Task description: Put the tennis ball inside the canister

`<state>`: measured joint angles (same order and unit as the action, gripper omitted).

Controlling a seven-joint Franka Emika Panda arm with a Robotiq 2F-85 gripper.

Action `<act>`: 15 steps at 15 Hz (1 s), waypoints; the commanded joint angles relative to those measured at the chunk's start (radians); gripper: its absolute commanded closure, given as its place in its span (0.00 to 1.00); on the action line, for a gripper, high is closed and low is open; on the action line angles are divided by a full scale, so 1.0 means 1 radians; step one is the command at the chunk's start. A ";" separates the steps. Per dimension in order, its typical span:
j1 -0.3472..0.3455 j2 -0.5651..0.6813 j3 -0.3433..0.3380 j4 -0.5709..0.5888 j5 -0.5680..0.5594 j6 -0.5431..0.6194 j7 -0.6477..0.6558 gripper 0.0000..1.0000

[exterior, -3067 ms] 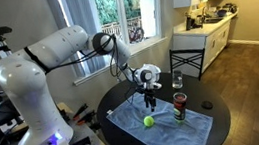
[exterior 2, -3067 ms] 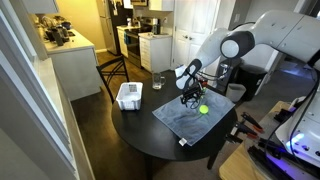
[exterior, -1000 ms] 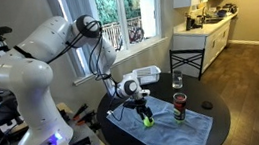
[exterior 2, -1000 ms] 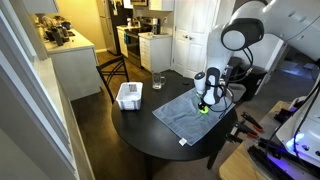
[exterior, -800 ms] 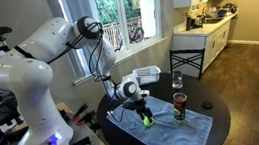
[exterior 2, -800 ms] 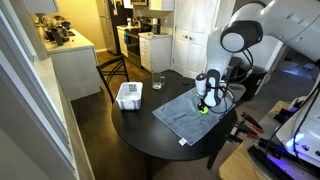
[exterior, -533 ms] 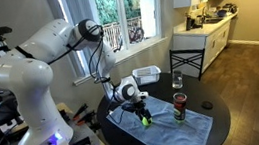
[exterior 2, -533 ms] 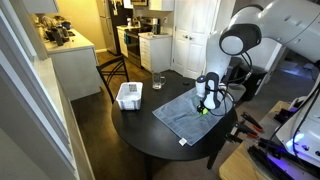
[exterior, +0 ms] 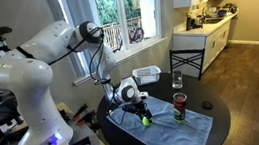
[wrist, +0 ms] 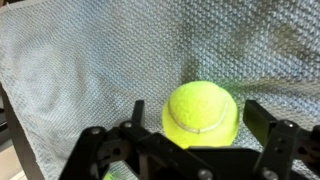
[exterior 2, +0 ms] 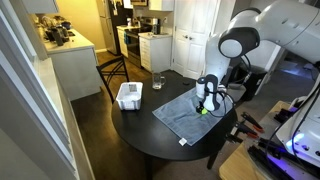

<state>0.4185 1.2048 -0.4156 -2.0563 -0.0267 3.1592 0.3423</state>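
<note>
The yellow-green tennis ball (wrist: 201,113) lies on a grey-blue cloth (wrist: 90,70). In the wrist view my gripper (wrist: 198,120) is open, with one finger on each side of the ball and a gap to each. In both exterior views the gripper (exterior: 143,115) (exterior 2: 205,106) is low over the cloth at the ball (exterior: 146,122) (exterior 2: 204,110). The canister (exterior: 180,106), a clear tube with a red band, stands upright on the cloth to the right of the ball.
The cloth (exterior: 172,129) (exterior 2: 185,115) covers part of a round dark table (exterior 2: 150,135). A clear glass (exterior: 177,80) (exterior 2: 158,81) and a white mesh basket (exterior: 148,75) (exterior 2: 129,96) stand on the table. A small dark disc (exterior: 206,105) lies near the canister.
The arm has swung over low above the cloth until the open fingers sit on either side of the ball. The ball and canister have not moved.
</note>
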 commanded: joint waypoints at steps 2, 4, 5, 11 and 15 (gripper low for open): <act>-0.006 0.002 0.008 0.010 0.033 0.035 -0.075 0.00; -0.004 0.008 0.008 0.017 0.031 0.042 -0.084 0.25; -0.005 0.008 0.009 0.018 0.029 0.045 -0.088 0.26; 0.004 -0.010 0.003 -0.016 0.036 0.076 -0.096 0.58; 0.074 -0.089 -0.037 -0.151 0.103 0.223 -0.097 0.61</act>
<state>0.4359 1.2015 -0.4238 -2.0720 0.0058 3.2823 0.2990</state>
